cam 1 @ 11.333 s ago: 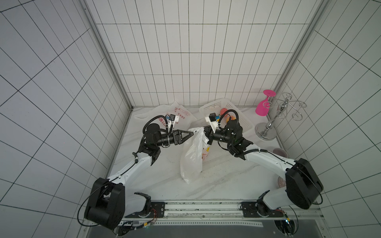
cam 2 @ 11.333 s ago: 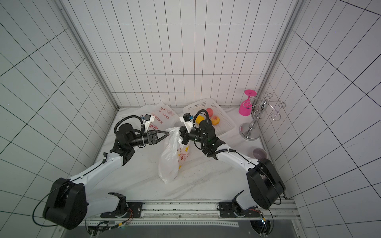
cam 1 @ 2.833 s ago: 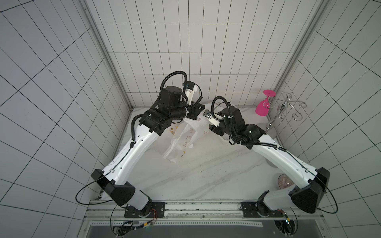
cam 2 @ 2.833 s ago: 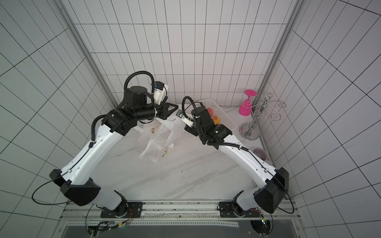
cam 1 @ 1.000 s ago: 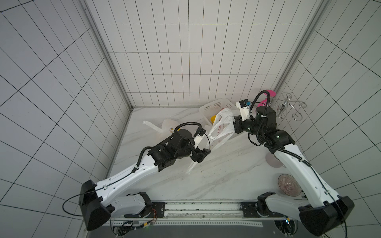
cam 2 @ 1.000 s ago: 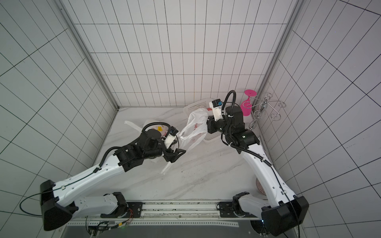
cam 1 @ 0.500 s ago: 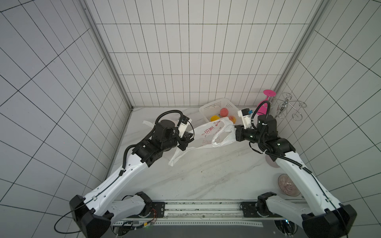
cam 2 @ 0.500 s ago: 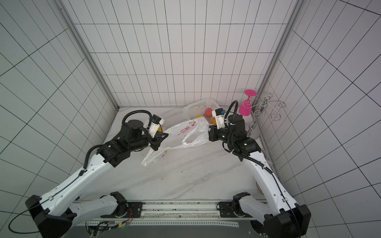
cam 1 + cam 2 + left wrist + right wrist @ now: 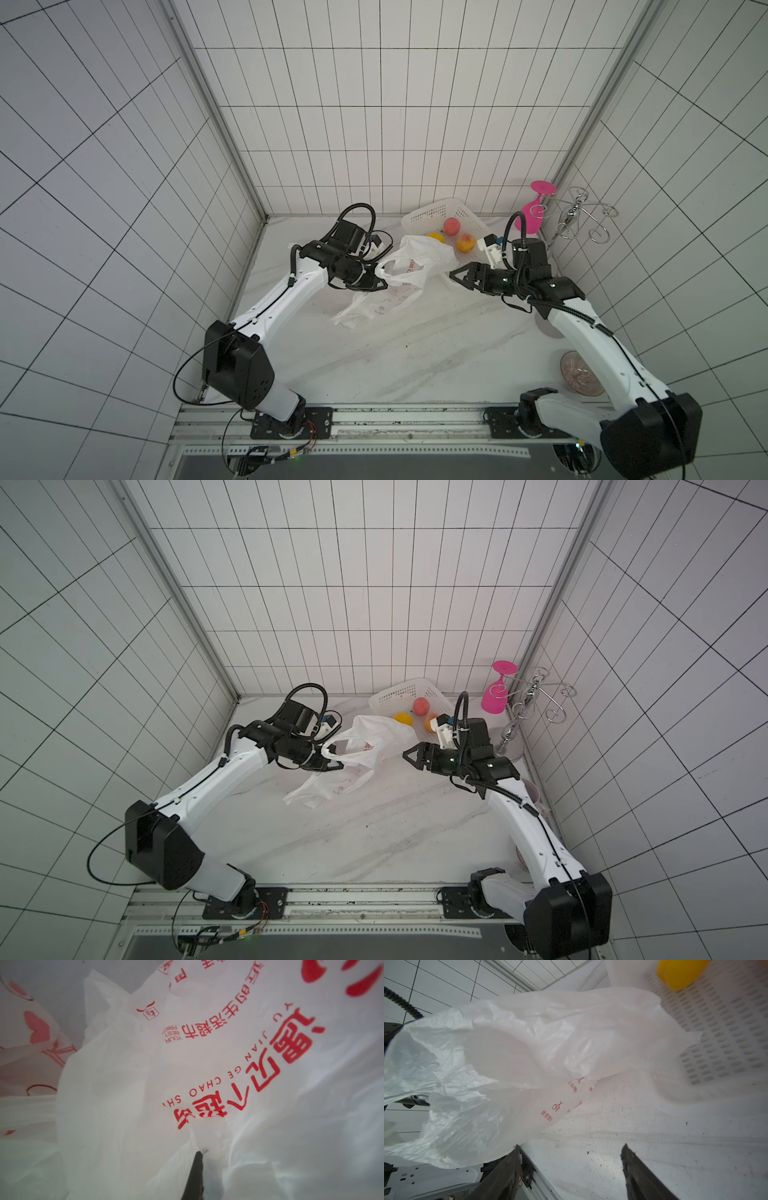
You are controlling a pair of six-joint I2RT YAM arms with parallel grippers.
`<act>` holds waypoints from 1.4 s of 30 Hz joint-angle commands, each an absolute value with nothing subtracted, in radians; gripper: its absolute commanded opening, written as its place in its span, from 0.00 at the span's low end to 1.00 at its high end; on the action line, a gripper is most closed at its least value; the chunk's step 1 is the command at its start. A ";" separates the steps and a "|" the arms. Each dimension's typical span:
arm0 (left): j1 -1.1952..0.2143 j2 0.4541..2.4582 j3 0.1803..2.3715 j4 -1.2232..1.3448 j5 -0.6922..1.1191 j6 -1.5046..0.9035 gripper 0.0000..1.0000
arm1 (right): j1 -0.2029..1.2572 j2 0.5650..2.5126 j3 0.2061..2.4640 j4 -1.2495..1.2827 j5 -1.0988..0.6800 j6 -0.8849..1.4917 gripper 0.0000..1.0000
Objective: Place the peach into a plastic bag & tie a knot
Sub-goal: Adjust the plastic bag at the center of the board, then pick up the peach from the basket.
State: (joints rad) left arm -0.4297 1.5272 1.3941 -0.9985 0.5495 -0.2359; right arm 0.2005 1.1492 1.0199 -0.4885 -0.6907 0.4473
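A white plastic bag (image 9: 411, 266) (image 9: 365, 746) with red print hangs from my left gripper (image 9: 380, 284) (image 9: 338, 764), which is shut on its edge. In the left wrist view the bag (image 9: 207, 1064) fills the frame round the closed gripper (image 9: 198, 1155). My right gripper (image 9: 455, 276) (image 9: 409, 754) stands open just right of the bag, with nothing between its fingers (image 9: 571, 1147). The bag (image 9: 529, 1053) sags ahead of it. A pinkish-red peach (image 9: 451, 226) (image 9: 420, 706) lies in the white basket (image 9: 424, 212). The bag looks empty.
The basket also holds an orange-red fruit (image 9: 465, 242) and a yellow one (image 9: 436, 237) (image 9: 679, 972). A pink goblet (image 9: 536, 208) and a wire rack (image 9: 582, 216) stand at the back right. A glass dish (image 9: 579, 378) lies front right. Another heart-printed bag (image 9: 31, 1032) lies near my left gripper.
My right gripper has opened and let go of the bag, which was stretched between both grippers. The bag's right end now sags. My left gripper still holds its end.
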 commanded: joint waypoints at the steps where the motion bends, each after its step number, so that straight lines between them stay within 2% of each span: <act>1: -0.414 1.462 1.460 -1.063 0.561 -0.234 0.00 | 0.120 1.136 1.173 -0.595 -0.682 0.436 0.77; 4: -0.414 1.426 1.468 -1.053 0.600 -0.270 0.00 | 0.095 1.193 1.218 -0.591 -0.518 0.510 0.73; 8: -0.414 1.386 1.531 -1.087 0.579 -0.306 0.00 | 0.122 1.361 1.315 -0.578 -0.288 0.532 0.70; 12: -0.419 1.322 1.571 -1.101 0.405 -0.359 0.00 | 0.151 1.550 1.428 -0.559 -0.052 0.526 0.75; 17: -0.448 1.300 1.685 -1.172 0.189 -0.374 0.00 | 0.163 1.776 1.614 -0.566 0.092 0.479 0.86; 19: -0.468 1.315 1.724 -1.209 0.158 -0.366 0.00 | 0.162 1.865 1.681 -0.574 0.108 0.460 0.89; 24: -0.515 1.341 1.696 -1.200 0.262 -0.383 0.00 | 0.163 2.050 1.817 -0.565 0.101 0.441 0.92; 32: -0.541 1.403 1.745 -1.196 0.355 -0.380 0.00 | 0.170 2.267 2.036 -0.594 0.071 0.471 0.92; 38: -0.530 1.430 1.702 -1.163 0.420 -0.373 0.00 | 0.171 2.343 2.123 -0.632 0.078 0.471 0.79; 42: -0.503 1.433 1.646 -1.097 0.490 -0.387 0.00 | 0.169 2.327 2.126 -0.636 0.059 0.460 0.61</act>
